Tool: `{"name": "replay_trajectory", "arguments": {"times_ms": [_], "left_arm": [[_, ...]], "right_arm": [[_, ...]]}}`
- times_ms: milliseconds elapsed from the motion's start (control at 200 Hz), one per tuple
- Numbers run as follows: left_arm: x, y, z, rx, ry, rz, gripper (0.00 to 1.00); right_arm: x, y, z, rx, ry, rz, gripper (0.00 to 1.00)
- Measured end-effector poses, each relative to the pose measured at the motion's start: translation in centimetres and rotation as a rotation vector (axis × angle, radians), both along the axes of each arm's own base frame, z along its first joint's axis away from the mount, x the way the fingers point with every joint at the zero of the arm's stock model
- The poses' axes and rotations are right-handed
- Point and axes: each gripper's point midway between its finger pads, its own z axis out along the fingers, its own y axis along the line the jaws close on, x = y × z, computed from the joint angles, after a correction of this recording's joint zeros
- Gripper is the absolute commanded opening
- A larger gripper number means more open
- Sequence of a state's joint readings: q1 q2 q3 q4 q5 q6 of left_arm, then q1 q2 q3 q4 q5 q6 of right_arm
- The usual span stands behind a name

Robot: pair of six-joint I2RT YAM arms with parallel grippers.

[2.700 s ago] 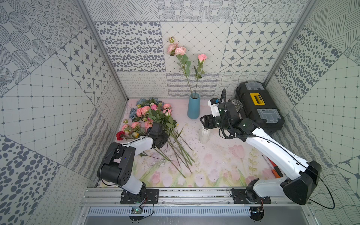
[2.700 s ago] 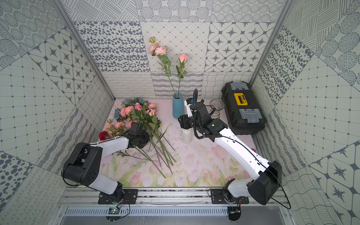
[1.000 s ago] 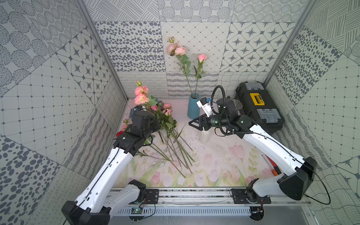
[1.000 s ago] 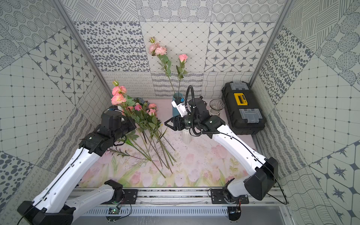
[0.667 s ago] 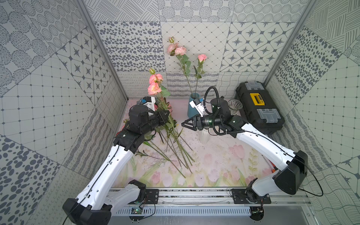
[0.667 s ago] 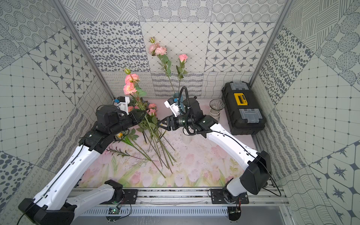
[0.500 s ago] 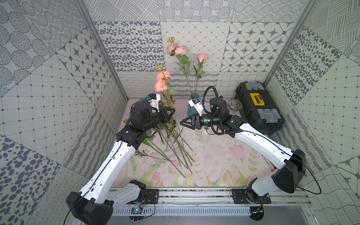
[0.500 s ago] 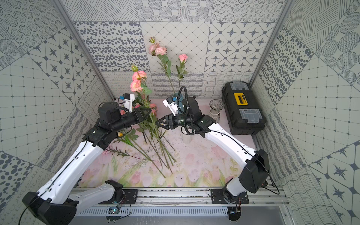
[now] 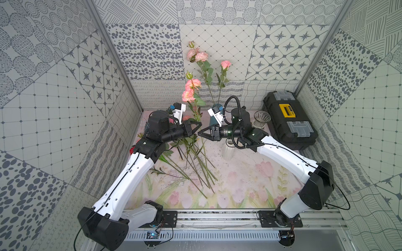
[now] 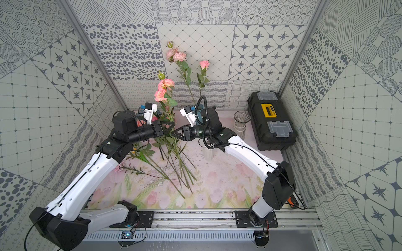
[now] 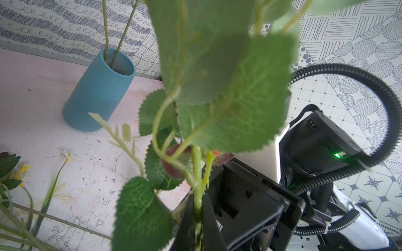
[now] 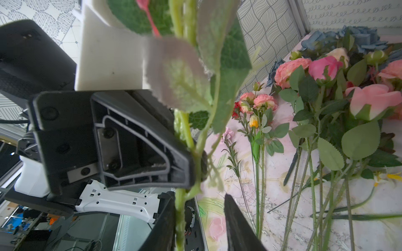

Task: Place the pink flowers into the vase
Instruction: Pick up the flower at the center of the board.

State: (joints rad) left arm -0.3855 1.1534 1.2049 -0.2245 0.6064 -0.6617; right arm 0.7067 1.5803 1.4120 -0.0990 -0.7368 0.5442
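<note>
Pink spray in mid-air handover, just short of the blue vase.

Left end effector (image 9: 195, 128) is clenched on the pink flower stem (image 9: 188, 95), held upright in front of the vase (image 11: 97, 91). The right end effector (image 9: 203, 135) meets it tip to tip, jaws parted around the stem on the side away from the blooms, one finger touching, not yet pinching. This looks like a handover: next the right should close, the left let go, and the stem rise over the vase rim. Two standing stems (image 9: 206, 69) already fill part of the mouth. The back wall (image 9: 239, 93) is just behind the vase and a glass vase (image 9: 261, 118) is near it, so free room lies above. More pink flowers (image 12: 326, 71) lie on the surface (image 9: 239, 184), away from the vase.
</note>
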Motion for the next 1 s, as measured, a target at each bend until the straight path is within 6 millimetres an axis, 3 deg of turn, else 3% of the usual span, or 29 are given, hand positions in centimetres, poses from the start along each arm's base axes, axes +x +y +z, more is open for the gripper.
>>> {"name": "replay_trajectory", "arguments": {"times_ms": [155,415,480,565,650,845,996], "left_arm": [[-0.1,-0.2,-0.1,0.003,-0.004,-0.014,0.0],[0.0,-0.1,0.2,0.014,-0.022,-0.016,0.01],[0.0,-0.1,0.2,0.018,-0.027,-0.016,0.11],[0.0,-0.1,0.3,0.022,-0.026,-0.016,0.4],[-0.1,-0.1,0.9,0.025,-0.036,-0.018,0.56],[0.1,0.8,0.6,0.075,-0.011,0.033,0.62],[1.0,2.7,-0.5,0.19,0.031,0.141,0.62]], "right_arm": [[-0.3,0.3,0.4,0.017,-0.005,0.014,0.1],[-0.3,0.3,0.6,0.022,-0.002,0.013,0.0],[-0.3,0.3,0.6,0.024,-0.004,0.012,0.0],[-0.1,0.3,0.6,0.02,-0.005,0.003,0.0],[0.3,0.1,0.2,0.007,-0.003,-0.022,0.0],[1.5,-0.3,-0.7,-0.035,-0.015,-0.096,0.0],[2.5,-0.8,-1.7,-0.083,-0.027,-0.154,0.0]]}}
